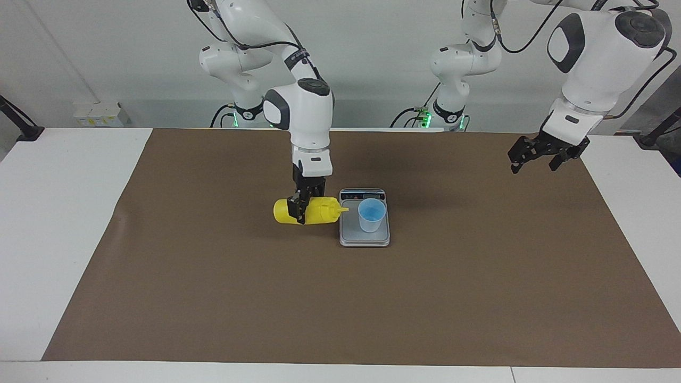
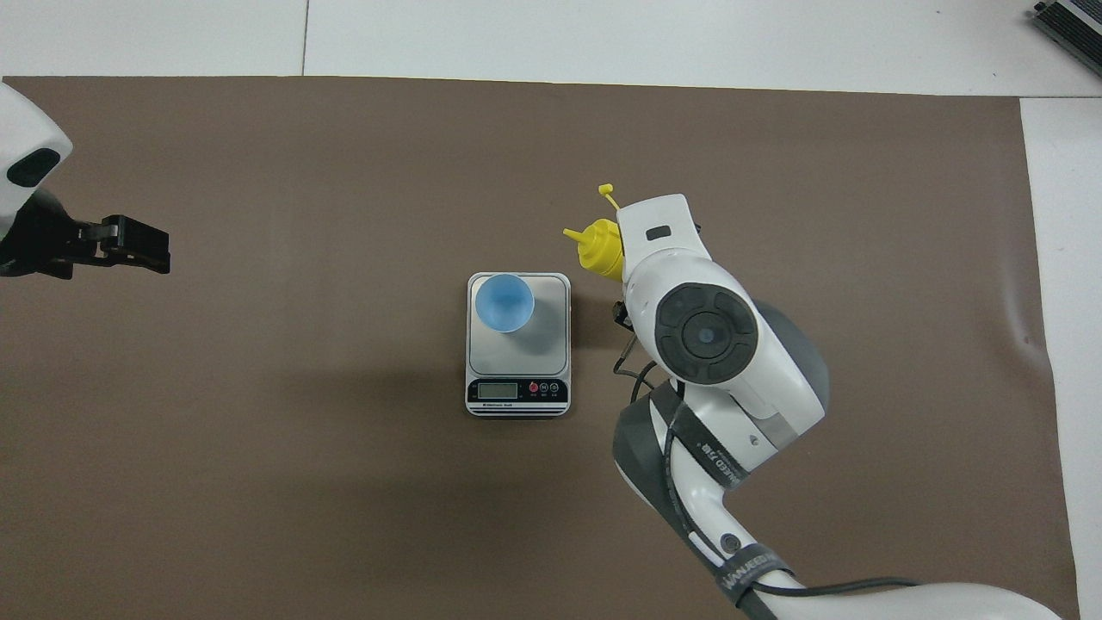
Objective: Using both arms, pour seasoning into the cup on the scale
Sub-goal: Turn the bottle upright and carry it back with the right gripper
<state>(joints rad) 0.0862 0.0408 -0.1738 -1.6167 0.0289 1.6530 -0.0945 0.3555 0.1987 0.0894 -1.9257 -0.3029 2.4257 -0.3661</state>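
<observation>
While clamped on the yellow plastic squeeze bottle point(image 1: 311, 210), right gripper point(image 1: 299, 208) over brown mat mid-bench, nozzle toward light-blue tapered cup point(image 1: 371, 215) on silver-grey scale point(image 1: 364, 238). Left gripper point(image 1: 537, 158) spread, waiting near bench end.

One yellow squeeze bottle point(image 1: 308, 210); one blue cup point(image 1: 371, 215); one scale point(image 1: 365, 235); two arms; one brown mat point(image 1: 213, 298).

Two white jointed arms point(image 1: 298, 101); dark grey joint covers; black cables; black two-finger grippers point(image 1: 542, 154)
</observation>
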